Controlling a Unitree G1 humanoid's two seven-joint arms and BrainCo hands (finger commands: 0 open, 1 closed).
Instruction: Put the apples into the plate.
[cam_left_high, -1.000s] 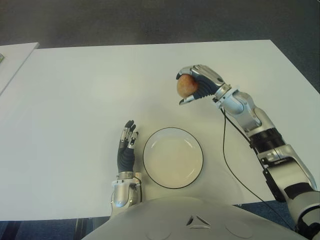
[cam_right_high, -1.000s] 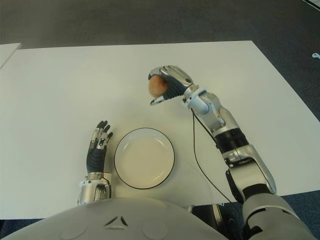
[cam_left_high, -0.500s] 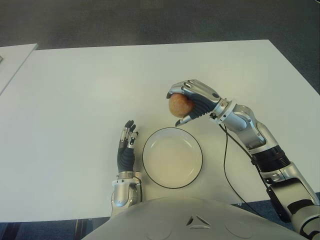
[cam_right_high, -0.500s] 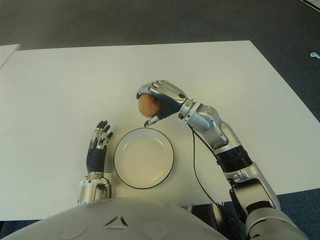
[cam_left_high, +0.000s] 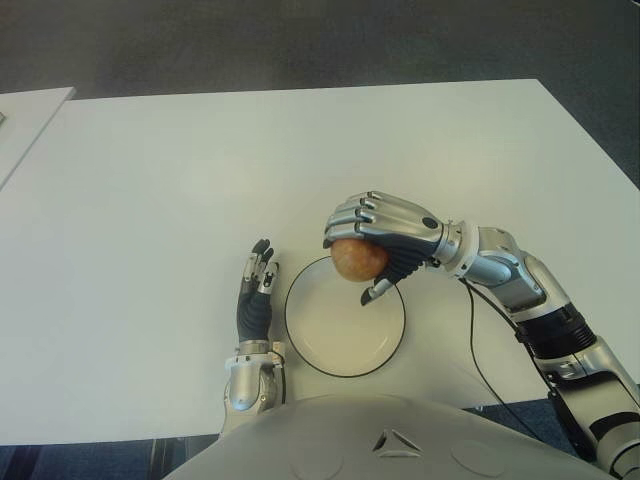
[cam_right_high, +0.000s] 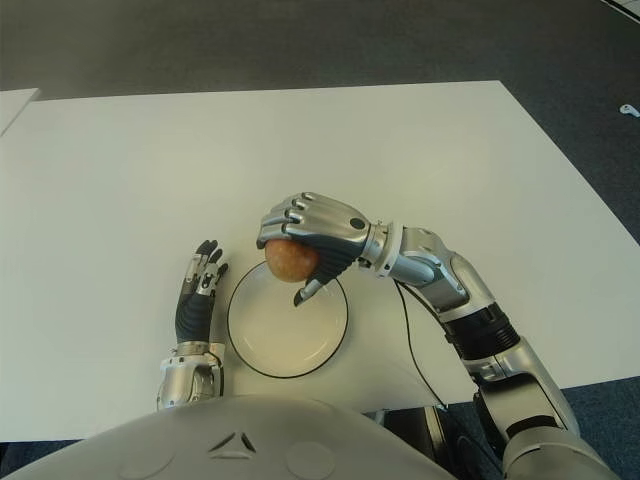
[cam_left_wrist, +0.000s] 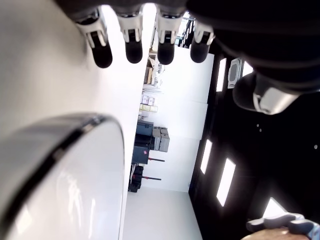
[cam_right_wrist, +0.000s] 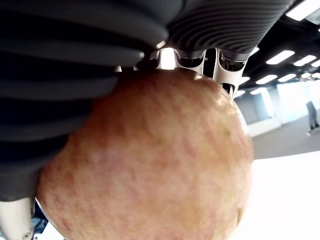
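A reddish-yellow apple (cam_left_high: 357, 260) is held in my right hand (cam_left_high: 376, 240), whose fingers are curled over it from above. The hand and apple hover over the far edge of a white plate with a dark rim (cam_left_high: 318, 350), which lies on the white table near my body. The right wrist view is filled by the apple (cam_right_wrist: 150, 160) under the dark fingers (cam_right_wrist: 75, 45). My left hand (cam_left_high: 254, 291) shows just left of the plate, fingers straight and holding nothing. Its wrist view shows the fingertips (cam_left_wrist: 132, 50) and the plate rim (cam_left_wrist: 60, 145).
The white table (cam_left_high: 150, 180) spreads wide to the left and far side. A black cable (cam_left_high: 478, 355) runs along my right arm over the table's near edge. A second white surface (cam_left_high: 25, 115) shows at the far left.
My right hand has carried the apple toward my body and leftward, from above the bare table to over the plate's far edge. The left hand has stayed still.
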